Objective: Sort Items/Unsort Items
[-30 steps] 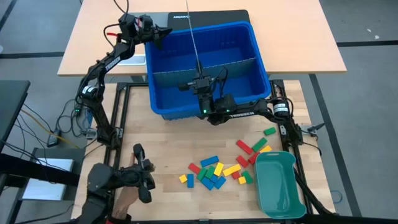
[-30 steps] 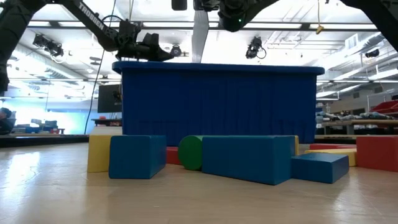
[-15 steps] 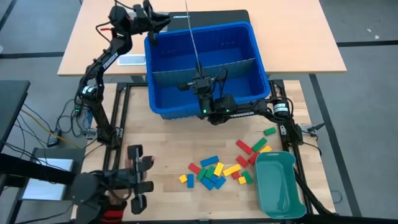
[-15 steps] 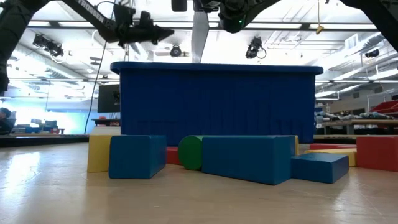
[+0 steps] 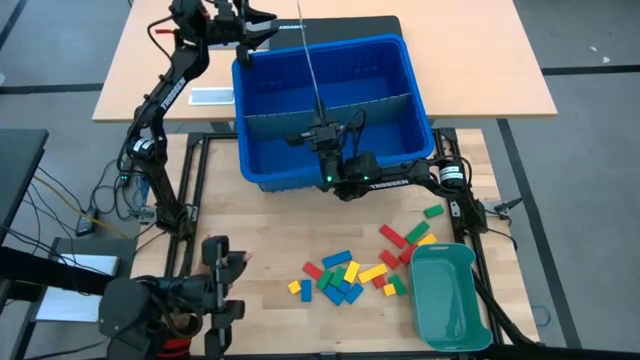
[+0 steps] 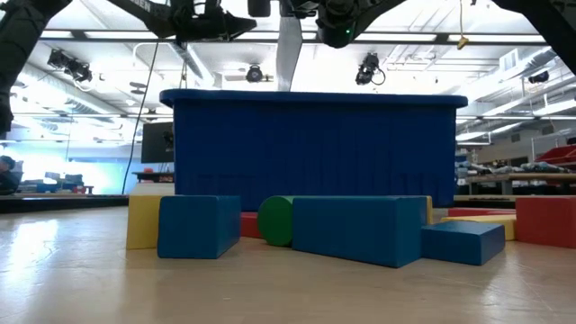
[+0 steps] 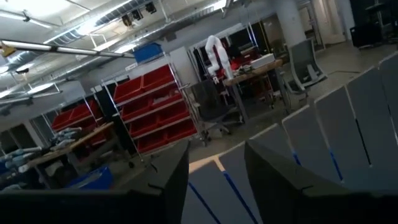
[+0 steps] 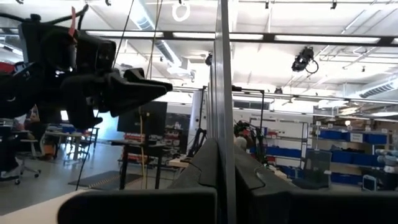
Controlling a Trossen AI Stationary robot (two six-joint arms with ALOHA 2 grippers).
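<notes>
- My left gripper (image 5: 252, 22) is raised over the far-left corner of the blue bin (image 5: 415, 105); fingers parted, nothing between them.
- My right gripper (image 5: 322, 150) is pinched shut on the thin grey divider sheet (image 5: 310, 60), held upright across the bin's middle.
- The blocks (image 5: 345, 272) lie scattered on the wooden table (image 5: 260, 225), on the near side of the bin, just beside the teal tray (image 5: 450, 295).
- They are well apart from both grippers; right arm is nearer.
- Long axes vary from block to block, no common direction.
- The bin's floor looks bare; its near corners are hidden by the wall and my arm.
- Low view shows only a few blocks.
</notes>
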